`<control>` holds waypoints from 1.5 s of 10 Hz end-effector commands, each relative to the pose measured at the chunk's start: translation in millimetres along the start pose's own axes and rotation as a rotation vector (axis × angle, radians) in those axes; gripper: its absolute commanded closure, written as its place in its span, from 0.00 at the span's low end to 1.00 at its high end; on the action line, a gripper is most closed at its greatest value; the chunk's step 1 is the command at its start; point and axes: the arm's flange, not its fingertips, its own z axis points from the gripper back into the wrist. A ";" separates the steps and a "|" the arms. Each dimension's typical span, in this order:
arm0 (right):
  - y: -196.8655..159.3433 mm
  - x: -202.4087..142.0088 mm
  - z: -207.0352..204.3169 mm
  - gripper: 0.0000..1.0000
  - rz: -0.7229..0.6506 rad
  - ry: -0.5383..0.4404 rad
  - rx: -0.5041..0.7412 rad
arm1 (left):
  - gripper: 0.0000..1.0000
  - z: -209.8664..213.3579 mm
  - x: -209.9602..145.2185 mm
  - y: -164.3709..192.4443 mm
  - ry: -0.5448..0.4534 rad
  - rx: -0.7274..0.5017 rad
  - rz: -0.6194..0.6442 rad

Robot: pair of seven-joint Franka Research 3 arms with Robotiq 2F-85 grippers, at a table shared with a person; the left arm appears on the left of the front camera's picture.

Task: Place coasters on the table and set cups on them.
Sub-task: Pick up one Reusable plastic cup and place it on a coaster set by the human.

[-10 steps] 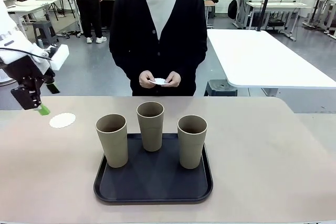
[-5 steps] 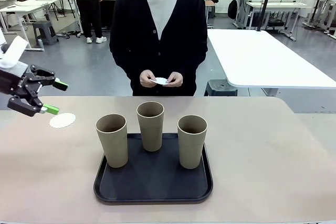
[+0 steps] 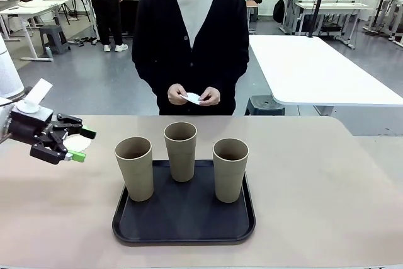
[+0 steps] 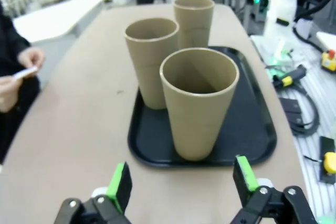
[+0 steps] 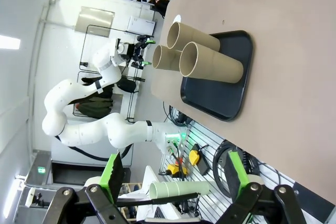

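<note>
Risk: You are aiming the left claw [image 3: 83,146] side-on at the nearest cup [image 3: 134,168]. Going in too fast could be tipping it into the other cups.
Second risk: The claw seems to be hanging near a coaster [image 3: 79,141]. Dipping could be dragging it.
Cup: It is standing upright on the black tray [image 3: 182,231], near the claw, not touching.
Left claw: Fingers are standing wide apart, empty.
Right claw [image 5: 170,174]: Fingers are apart too, holding nothing.

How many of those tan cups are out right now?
3. All stand upright on the black tray: the left cup, the middle cup set farther back, and the right cup. None looks hidden.
</note>
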 end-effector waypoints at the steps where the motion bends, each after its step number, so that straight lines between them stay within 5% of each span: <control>1: 0.0 1.1 0.1 0.00 0.003 -0.003 0.011 | 0.00 3.5 -8.4 24.7 -0.029 -0.092 -0.018; 4: 0.0 1.1 0.1 0.00 0.003 -0.003 0.011 | 0.00 -6.9 -23.4 37.0 -0.098 -0.161 -0.038; 6: 0.0 1.1 0.1 0.00 0.003 -0.003 0.011 | 0.00 -15.6 -12.5 32.3 -0.026 -0.127 -0.101; 7: 0.0 1.1 0.1 0.00 0.003 -0.003 0.011 | 0.00 -9.9 -20.7 33.9 -0.093 -0.139 -0.006; 10: 0.0 1.1 0.1 0.00 0.003 -0.003 0.011 | 0.00 -9.9 -20.7 33.9 -0.093 -0.139 -0.006; 15: 0.0 1.1 0.1 0.00 0.003 -0.003 0.011 | 0.00 -25.6 -38.9 45.0 -0.105 -0.259 -0.138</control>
